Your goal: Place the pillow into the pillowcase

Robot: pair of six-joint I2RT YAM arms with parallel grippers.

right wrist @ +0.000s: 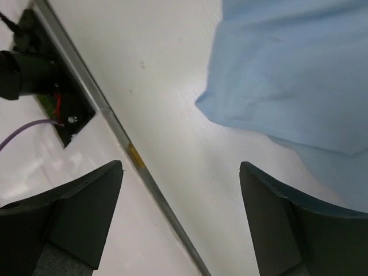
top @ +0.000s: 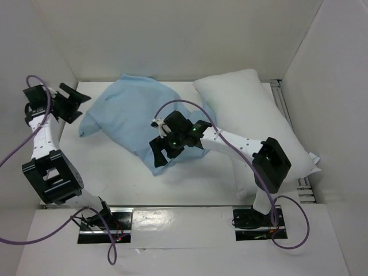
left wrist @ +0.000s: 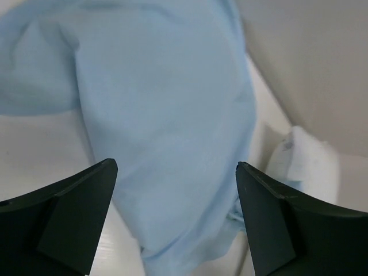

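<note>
Bright, even, diffuse light fills the overhead view, so the white table (top: 109, 167) and pillow (top: 247, 109) look nearly washed out, shadows are soft and faint, and the glossy strip (top: 184, 227) at the near edge shows pale glare. In the left wrist view the left fingers (left wrist: 63, 218) are dark, almost featureless wedges, and the pillowcase (left wrist: 167, 132) between the jaws is slightly soft, shaded only by gentle folds. In the right wrist view the right fingers (right wrist: 69, 218) are equally dark, the table between the jaws is bright and sharper, and the pillowcase ahead of the right-hand jaw casts a thin soft shadow.
</note>
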